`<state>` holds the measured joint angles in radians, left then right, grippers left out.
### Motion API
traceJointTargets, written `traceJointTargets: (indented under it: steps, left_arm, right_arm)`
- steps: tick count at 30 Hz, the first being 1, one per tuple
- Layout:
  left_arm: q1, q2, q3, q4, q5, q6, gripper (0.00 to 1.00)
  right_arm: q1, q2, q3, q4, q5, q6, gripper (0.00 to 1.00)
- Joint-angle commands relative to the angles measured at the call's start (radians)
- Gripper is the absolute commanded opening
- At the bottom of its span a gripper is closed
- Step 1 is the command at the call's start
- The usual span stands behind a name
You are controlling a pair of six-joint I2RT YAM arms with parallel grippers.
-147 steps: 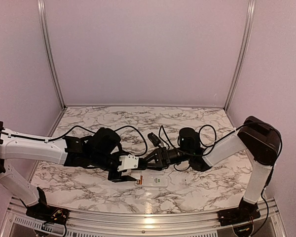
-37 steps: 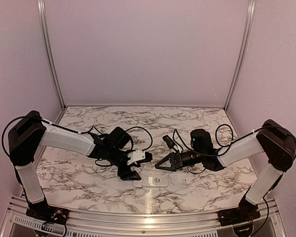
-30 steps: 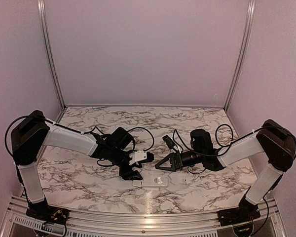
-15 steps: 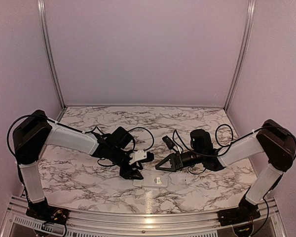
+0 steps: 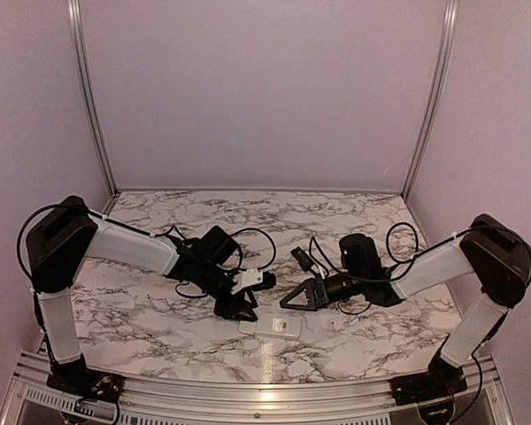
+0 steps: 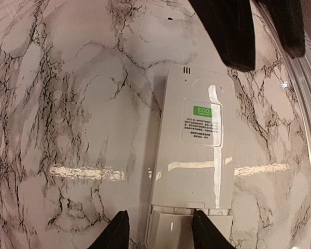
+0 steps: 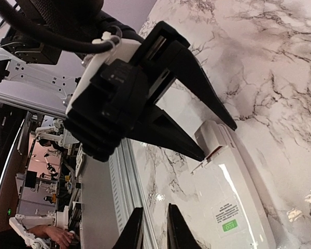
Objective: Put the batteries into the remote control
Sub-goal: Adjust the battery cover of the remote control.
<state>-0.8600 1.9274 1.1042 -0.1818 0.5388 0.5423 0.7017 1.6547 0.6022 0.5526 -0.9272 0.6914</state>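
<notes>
The remote control (image 6: 192, 155) is laid back-up on the table (image 6: 67, 104), its battery cover (image 6: 168, 228) seemingly slid partly off. The left end effector (image 6: 160, 215) is set half-open astride that end; the right end effector (image 7: 154, 208) is narrow, empty. No batteries are seen: they are judged already in, with the cover left to close.

white remote control (image 6: 192, 155), grey-veined marble table (image 5: 248, 212)

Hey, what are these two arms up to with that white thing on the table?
They're working on a white remote lying face down on the marble table. The left gripper is over its end, fingers apart on either side of the battery cover. The right gripper hovers beside it, jaws almost together, with nothing visible in them. No batteries can be made out.
</notes>
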Motion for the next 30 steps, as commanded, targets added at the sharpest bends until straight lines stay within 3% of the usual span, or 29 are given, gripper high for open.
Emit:
traceJointTargets:
  steps: [1,8,14,22,30]
  left_arm:
    - [0.017,0.020,0.030,-0.044,-0.010,0.007,0.43]
    - [0.034,-0.011,0.040,-0.059,0.033,-0.004,0.49]
    - [0.039,-0.037,0.029,-0.045,0.048,-0.016,0.58]
    - [0.063,-0.050,0.012,-0.040,0.075,-0.021,0.58]
    - [0.073,-0.058,-0.002,-0.043,0.090,-0.018,0.69]
  right_arm:
    - [-0.009,-0.034,0.045,-0.159,0.077,-0.160,0.17]
    - [-0.007,-0.115,0.060,-0.321,0.226,-0.391,0.45]
    - [0.035,-0.131,0.068,-0.382,0.300,-0.506,0.61]
    - [0.152,-0.090,0.128,-0.491,0.437,-0.684,0.71]
    - [0.183,-0.035,0.162,-0.536,0.537,-0.777,0.84]
